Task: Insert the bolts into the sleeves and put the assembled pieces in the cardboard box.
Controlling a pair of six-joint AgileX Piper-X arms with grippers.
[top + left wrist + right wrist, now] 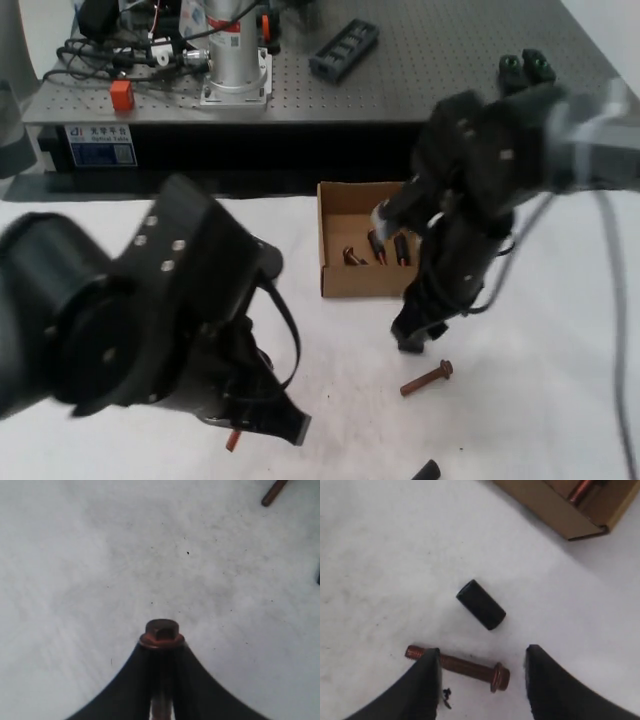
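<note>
Bolts: loose bolt (465,667), second bolt (161,630) pinched in left tool (161,650).

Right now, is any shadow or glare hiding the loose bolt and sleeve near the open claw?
Right wrist view: even light, no glare; the sleeve and loose bolt cast only faint shadows on the white surface, though a finger of the right claw covers part of the shank. Left wrist view: flat light too; the left claw grips a held bolt, its head plainly lit.
</note>
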